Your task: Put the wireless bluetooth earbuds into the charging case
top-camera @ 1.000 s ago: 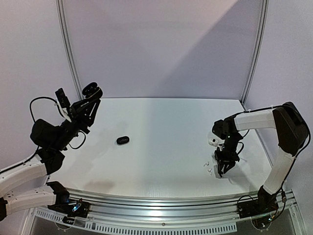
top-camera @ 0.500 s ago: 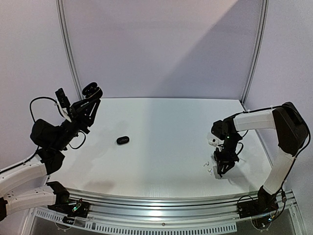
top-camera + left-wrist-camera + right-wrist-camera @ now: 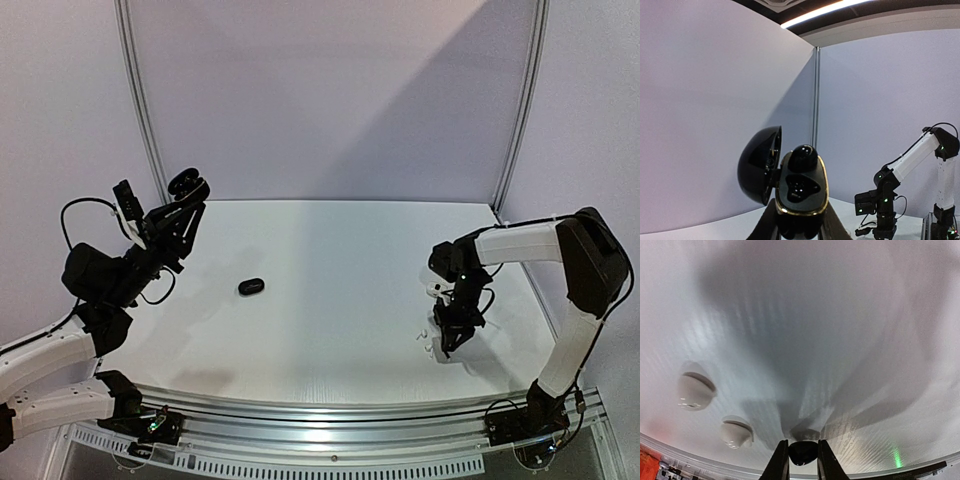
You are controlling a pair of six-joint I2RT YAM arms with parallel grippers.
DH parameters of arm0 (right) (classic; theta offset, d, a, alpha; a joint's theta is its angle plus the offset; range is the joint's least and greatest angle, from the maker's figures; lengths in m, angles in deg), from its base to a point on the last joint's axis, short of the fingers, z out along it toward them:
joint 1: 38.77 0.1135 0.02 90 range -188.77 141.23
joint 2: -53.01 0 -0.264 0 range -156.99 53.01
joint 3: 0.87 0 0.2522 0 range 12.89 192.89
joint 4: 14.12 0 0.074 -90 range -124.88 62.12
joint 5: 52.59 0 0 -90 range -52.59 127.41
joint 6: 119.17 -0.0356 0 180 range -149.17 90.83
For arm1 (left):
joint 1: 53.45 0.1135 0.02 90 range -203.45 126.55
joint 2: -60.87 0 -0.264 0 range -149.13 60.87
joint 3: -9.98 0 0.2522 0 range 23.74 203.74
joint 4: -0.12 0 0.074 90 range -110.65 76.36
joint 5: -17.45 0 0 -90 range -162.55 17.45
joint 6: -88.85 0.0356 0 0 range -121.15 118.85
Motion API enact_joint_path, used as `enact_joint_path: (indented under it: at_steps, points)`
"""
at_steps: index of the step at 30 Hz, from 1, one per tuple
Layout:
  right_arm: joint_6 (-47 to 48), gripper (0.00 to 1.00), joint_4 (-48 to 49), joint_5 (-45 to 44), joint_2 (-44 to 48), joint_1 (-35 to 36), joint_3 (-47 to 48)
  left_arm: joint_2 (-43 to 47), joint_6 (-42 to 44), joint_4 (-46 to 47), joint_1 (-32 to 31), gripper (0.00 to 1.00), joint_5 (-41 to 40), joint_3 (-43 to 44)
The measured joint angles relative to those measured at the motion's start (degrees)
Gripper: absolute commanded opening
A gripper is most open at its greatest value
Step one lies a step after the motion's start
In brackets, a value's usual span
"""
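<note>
My left gripper is raised at the far left, shut on an open black charging case. In the left wrist view the case has a gold rim and its lid swung left. One black earbud sits in its upper slot and the lower slot is empty. My right gripper points down at the table's front right. In the right wrist view its fingers are shut on a black earbud just above the table. Two white earbuds lie to its left.
A closed black case lies on the table left of centre. A small white case sits partly behind the right arm. The white earbuds lie near the table's front edge.
The right gripper has shifted slightly to the left over the white earbuds, and has just shut on the black earbud. The left arm has not moved.
</note>
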Motion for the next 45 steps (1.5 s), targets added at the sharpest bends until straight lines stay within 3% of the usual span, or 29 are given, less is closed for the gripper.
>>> enact_joint_path:
  at_steps: [5,11,15,21,26,31,38,45]
  points:
    - [0.11,0.05,-0.9,-1.31,0.28,0.09,6.47,-0.44,0.0,-0.02,0.02,0.0,0.0,0.0]
    - [0.63,0.02,-2.34,-4.59,2.78,3.13,24.0,-1.51,0.0,-0.04,0.09,0.0,0.0,0.0]
    - [1.09,0.0,-0.02,-7.13,3.45,8.37,39.34,-2.71,0.22,0.07,0.09,0.0,-0.13,0.0]
    - [2.95,0.0,11.98,-10.51,3.06,19.76,57.09,-5.25,2.51,0.24,-0.28,0.0,-1.79,0.0]
    - [5.49,0.0,29.55,-9.79,1.2,27.08,60.41,-6.29,5.27,1.29,-1.03,0.0,-3.69,0.0]
    - [8.98,0.0,42.69,-6.19,-6.34,30.77,64.72,-6.93,9.57,3.39,-2.19,0.0,-4.5,0.0]
    - [16.59,0.0,50.31,-2.1,-12.72,34.45,65.88,-8.28,15.04,6.62,-2.71,0.0,-5.29,0.0]
    - [21.99,0.0,51.6,0.24,-14.08,36.76,68.06,-9.09,15.43,7.67,-2.8,0.0,-5.03,0.0]
